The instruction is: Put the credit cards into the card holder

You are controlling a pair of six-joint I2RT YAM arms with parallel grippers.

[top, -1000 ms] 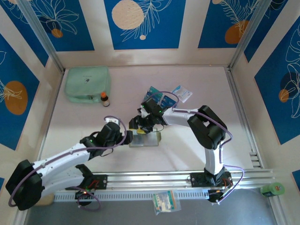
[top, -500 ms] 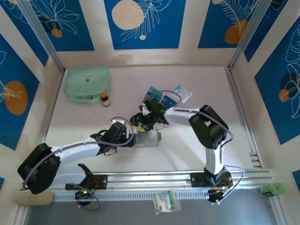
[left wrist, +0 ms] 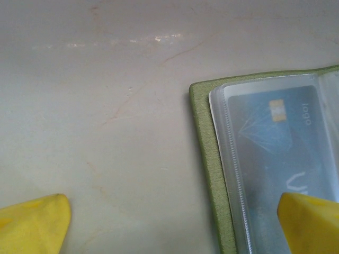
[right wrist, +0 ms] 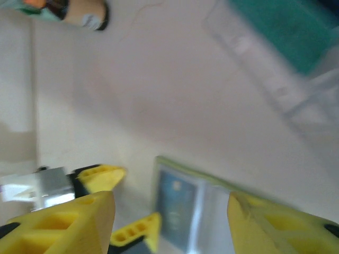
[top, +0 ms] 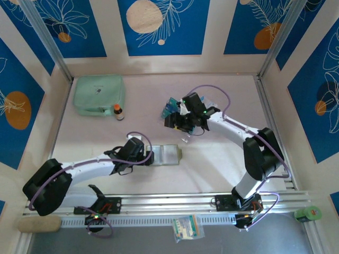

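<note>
The olive-green card holder (top: pixel 170 155) lies open on the table with a blue credit card (left wrist: pixel 270 143) inside its clear pocket (left wrist: pixel 233 174). My left gripper (top: pixel 152 157) is open at the holder's left edge; one yellow fingertip (left wrist: pixel 312 219) is over the pocket, the other (left wrist: pixel 32 225) over bare table. My right gripper (top: pixel 172 120) hovers open and empty beside the teal credit cards (top: pixel 170 108). The right wrist view, blurred, looks down on the card holder (right wrist: pixel 212 209) and a teal card (right wrist: pixel 280 26).
A mint-green zip pouch (top: pixel 99 94) and a small brown bottle (top: pixel 118 111) sit at the back left. A clear plastic stand (right wrist: pixel 296 90) holds the teal cards. A small packet (top: pixel 186 227) and a green roll (top: pixel 308 213) lie past the front rail.
My right gripper has lifted off the card holder and swung back and right towards the teal cards. The left gripper came down to the holder's edge and stays open.
</note>
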